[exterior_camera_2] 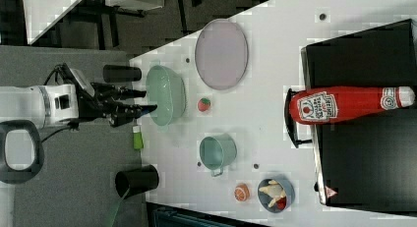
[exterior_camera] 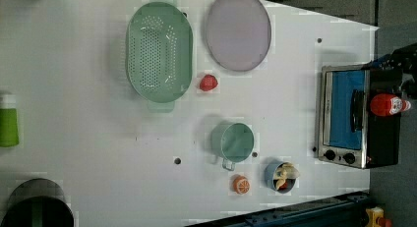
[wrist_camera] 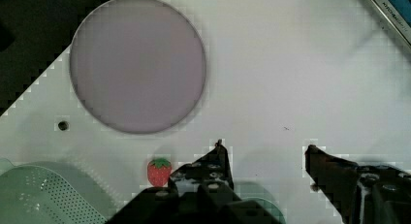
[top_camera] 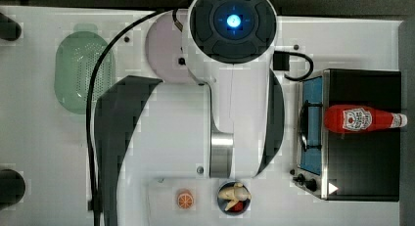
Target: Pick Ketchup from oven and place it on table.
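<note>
White table (top_camera: 166,138) spans the top view, arm (top_camera: 235,89) parked over the middle; oven (top_camera: 362,138) sits at the top view's right edge, ketchup (top_camera: 364,119) lying on its side on the oven's black roof, cap toward the top view's right. Colander (top_camera: 78,72) at the top view's left, plate (top_camera: 164,52) partly under the arm, orange slice (top_camera: 185,199) and bowl (top_camera: 234,197) along the bottom edge. Left view: oven (exterior_camera: 349,116) at the left view's right, door shut, ketchup (exterior_camera: 388,104) on top of it; colander (exterior_camera: 158,51) and plate (exterior_camera: 238,30) up top, strawberry (exterior_camera: 208,82) just beside the colander, cup (exterior_camera: 233,142) mid-table, orange slice (exterior_camera: 241,184) and bowl (exterior_camera: 281,176) below it, green bottle (exterior_camera: 8,120) at the left view's left edge. Right view: ketchup (exterior_camera_2: 344,104) on the oven (exterior_camera_2: 369,153) roof, base overhanging the front edge near the handle; gripper (exterior_camera_2: 145,108) well apart from it at the right view's left, near the colander (exterior_camera_2: 167,95), nothing held; strawberry (exterior_camera_2: 204,104), cup (exterior_camera_2: 217,152), plate (exterior_camera_2: 221,53) on the table (exterior_camera_2: 275,65) between. Wrist view: gripper (wrist_camera: 265,149) jaws parted fairly wide, empty, bare table (wrist_camera: 291,78) between them; plate (wrist_camera: 138,64), strawberry (wrist_camera: 159,171), colander (wrist_camera: 43,195) rim in frame.
</note>
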You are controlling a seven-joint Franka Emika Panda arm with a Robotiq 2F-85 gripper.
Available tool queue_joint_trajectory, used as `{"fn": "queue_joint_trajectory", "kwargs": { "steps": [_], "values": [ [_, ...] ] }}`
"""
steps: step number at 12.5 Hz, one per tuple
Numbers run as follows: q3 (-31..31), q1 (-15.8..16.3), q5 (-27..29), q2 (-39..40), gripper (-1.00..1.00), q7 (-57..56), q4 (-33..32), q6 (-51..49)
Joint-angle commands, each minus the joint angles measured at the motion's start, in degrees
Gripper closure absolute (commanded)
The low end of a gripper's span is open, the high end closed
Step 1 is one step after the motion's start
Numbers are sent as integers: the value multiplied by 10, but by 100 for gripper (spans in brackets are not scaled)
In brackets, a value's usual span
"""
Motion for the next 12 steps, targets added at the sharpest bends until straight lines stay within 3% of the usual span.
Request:
{"fn": "queue_joint_trajectory", "kwargs": {
  "steps": [1,3,7,12],
  "values": [
    [-28,-16,-11,-158,-58,27,-50,-85],
    [-30,-16,-11,-158,-100,27,-50,-84],
    [-68,-31,-12,-151,-100,27,-50,-65],
    [-178,-55,-12,-104,-100,27,-49,10]
  ]
}}
